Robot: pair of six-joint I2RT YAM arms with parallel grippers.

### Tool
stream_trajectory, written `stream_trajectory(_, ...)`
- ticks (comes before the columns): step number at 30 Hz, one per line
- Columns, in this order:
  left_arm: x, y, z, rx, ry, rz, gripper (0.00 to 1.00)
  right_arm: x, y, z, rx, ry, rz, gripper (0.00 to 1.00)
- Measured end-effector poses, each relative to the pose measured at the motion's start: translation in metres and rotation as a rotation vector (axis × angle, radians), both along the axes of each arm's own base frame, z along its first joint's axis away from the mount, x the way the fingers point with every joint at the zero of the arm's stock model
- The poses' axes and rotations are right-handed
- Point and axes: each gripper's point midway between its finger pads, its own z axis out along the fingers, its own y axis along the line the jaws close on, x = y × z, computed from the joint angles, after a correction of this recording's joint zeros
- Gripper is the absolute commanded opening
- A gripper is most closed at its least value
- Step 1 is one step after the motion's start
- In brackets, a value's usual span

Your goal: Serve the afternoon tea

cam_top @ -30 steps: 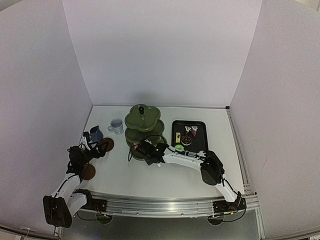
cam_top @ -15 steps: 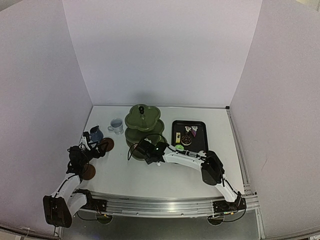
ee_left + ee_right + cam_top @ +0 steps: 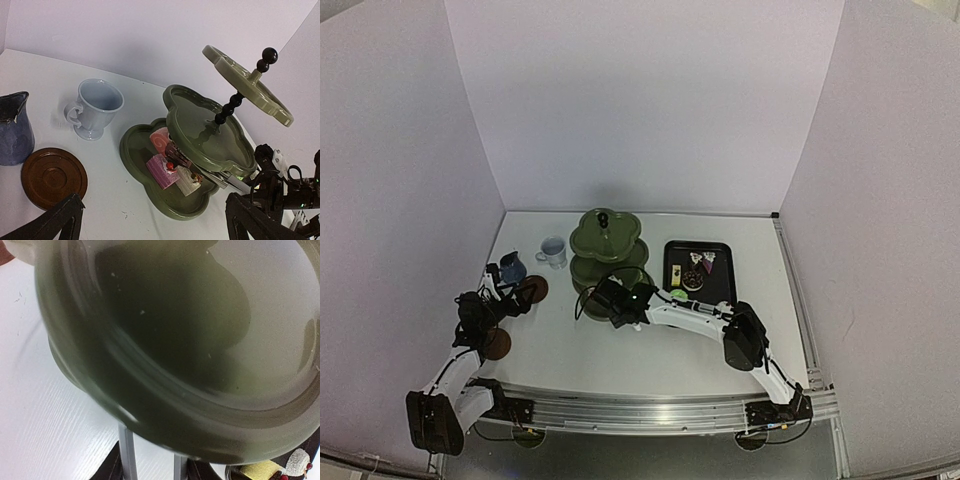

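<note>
The dark green stand (image 3: 608, 240) is at mid-table. Its bottom tier (image 3: 135, 150) carries a pink roll cake (image 3: 161, 139), a purple cake (image 3: 162, 170), a white cake (image 3: 187, 181) and a dark one (image 3: 177, 152). My right gripper (image 3: 604, 298) is shut on the metal tongs (image 3: 235, 181), which reach under the middle tier (image 3: 175, 340); the two tong arms (image 3: 127, 455) stand apart and their tips are hidden. My left gripper (image 3: 155, 227) is open and holds nothing, near a brown saucer (image 3: 52, 176), the dark blue mug (image 3: 14, 132) and the pale mug (image 3: 97, 107).
A black tray (image 3: 715, 290) right of the stand holds a few more cakes, and a green cake (image 3: 678, 294) lies at its front left corner. A second brown saucer (image 3: 497, 343) lies by the left arm. White walls close in the table on three sides.
My right gripper has edged slightly left at the stand's base. The left arm, mugs and saucers have not moved.
</note>
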Motion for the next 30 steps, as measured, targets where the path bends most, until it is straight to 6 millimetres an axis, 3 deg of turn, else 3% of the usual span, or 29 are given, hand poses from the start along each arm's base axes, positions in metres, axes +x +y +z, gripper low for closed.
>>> stream_trajectory(11,0.000,0.000,0.000,0.000,0.000,0.000,1.00,0.005,0.004,0.011,0.028,-0.012,-0.003,0.36)
stream_trajectory(30,0.000,0.000,0.000,0.002,-0.001,-0.001,1.00,-0.002,0.006,0.009,0.004,-0.023,0.017,0.35)
